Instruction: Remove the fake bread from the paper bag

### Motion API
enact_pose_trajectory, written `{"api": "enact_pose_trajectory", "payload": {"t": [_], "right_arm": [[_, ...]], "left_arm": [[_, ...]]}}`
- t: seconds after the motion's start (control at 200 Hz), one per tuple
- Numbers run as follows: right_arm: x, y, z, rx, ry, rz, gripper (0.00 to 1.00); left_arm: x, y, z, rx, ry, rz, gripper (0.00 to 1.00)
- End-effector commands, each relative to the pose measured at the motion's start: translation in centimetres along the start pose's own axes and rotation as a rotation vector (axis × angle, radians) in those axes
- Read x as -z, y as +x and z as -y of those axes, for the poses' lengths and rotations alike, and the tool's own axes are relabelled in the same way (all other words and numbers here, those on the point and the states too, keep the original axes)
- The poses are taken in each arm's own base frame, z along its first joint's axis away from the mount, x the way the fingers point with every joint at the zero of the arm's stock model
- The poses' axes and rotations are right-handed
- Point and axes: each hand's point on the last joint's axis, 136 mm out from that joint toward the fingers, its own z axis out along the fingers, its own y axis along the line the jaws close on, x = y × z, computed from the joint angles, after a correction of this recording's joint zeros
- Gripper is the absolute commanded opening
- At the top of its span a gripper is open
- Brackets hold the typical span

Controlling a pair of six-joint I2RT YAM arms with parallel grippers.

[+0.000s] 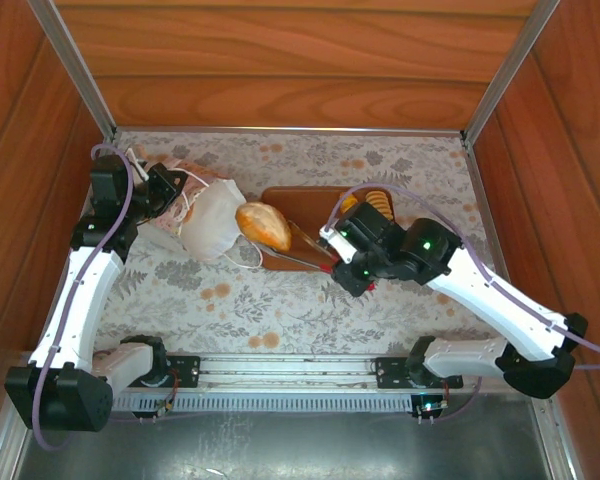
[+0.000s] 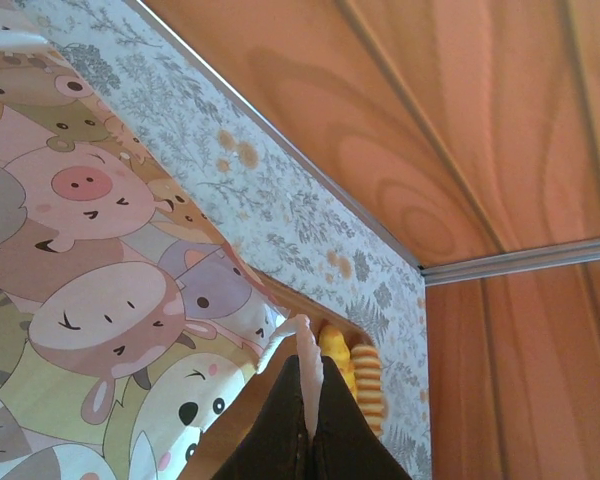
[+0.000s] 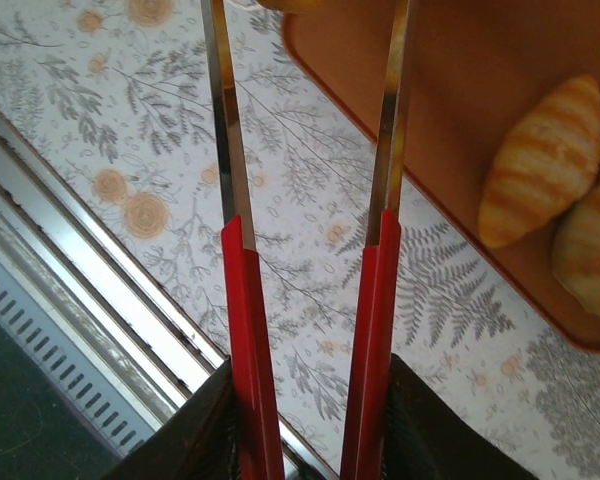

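One piece of fake bread, a golden roll (image 1: 263, 225), sits at the open mouth of the paper bag (image 1: 208, 228). The bag is held up at a slant over the table, left of centre (its printed side shows cartoon animals). The roll overlaps the bag's rim, and the top view does not show whether it is fully clear of the opening.

The tips of the tongs (image 3: 242, 330) reach to this roll, with the blades standing apart on either side of it. The right gripper (image 1: 345, 258) is closed on the red handles of the tongs and holds nothing else. The left gripper (image 2: 306, 400) is fully closed on a pinch of the bag's paper at the end away from the mouth, anchoring the bag.

The brown tray (image 1: 305, 200) lies just right of the bag. At least four pieces rest on it, among them a ridged pastry (image 3: 543, 160) and a rounder piece (image 3: 590, 250).

Status: extraction is judged partly done. At least four pieces are out and another is at the mouth. The bag's interior is hidden, so the number left inside cannot be given.
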Motion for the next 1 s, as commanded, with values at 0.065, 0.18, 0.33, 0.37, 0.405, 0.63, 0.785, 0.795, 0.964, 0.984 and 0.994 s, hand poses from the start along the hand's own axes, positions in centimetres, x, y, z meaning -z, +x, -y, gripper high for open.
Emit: {"api": "enact_pose_trajectory", "payload": {"t": [0.065,0.18,0.33,0.37,0.405,0.63,0.785,0.795,0.964,0.984,0.994], "right_arm": [[0.9,0.9,2.6,-0.095,0.087,0.012,0.36],[0.5,1.0,4.2,-0.162,0.125,0.002,0.37],[-0.4,1.1,5.6,-0.214,0.146,-0.030,0.37],[-0.8,1.0,5.8,-0.215,0.136,-0.036,0.37],[-1.0,0.9,6.0,-0.215,0.131,-0.039,0.37],[-3.7,-0.5,6.6,-0.165,0.069,-0.084,0.37],[-5.6,-0.9,7.5,-0.146,0.068,-0.117,0.37],[-5.7,-0.9,7.6,-0.146,0.070,-0.121,0.37],[-7.0,-1.2,9.5,-0.112,0.102,-0.143,0.38],[-7.1,-1.3,9.5,-0.102,0.102,-0.145,0.38],[-7.2,-1.3,9.6,-0.098,0.102,-0.146,0.38]], "left_arm": [[0.1,0.0,0.1,-0.004,0.008,0.017,0.00],[0.1,0.0,0.0,-0.002,0.004,0.019,0.00],[0.3,-0.1,0.1,-0.004,0.006,0.024,0.00],[0.3,-0.1,0.1,-0.003,0.004,0.026,0.00],[0.3,-0.1,0.1,-0.004,0.005,0.027,0.00],[0.2,0.0,0.0,-0.003,0.004,0.023,0.00],[0.4,0.0,-0.2,-0.005,-0.001,0.030,0.00],[0.4,0.0,-0.3,-0.004,-0.002,0.031,0.00],[0.3,0.0,-0.5,-0.004,-0.008,0.029,0.00],[0.2,0.0,-0.5,-0.005,-0.009,0.029,0.00],[0.2,0.0,-0.5,-0.005,-0.010,0.030,0.00]]}}
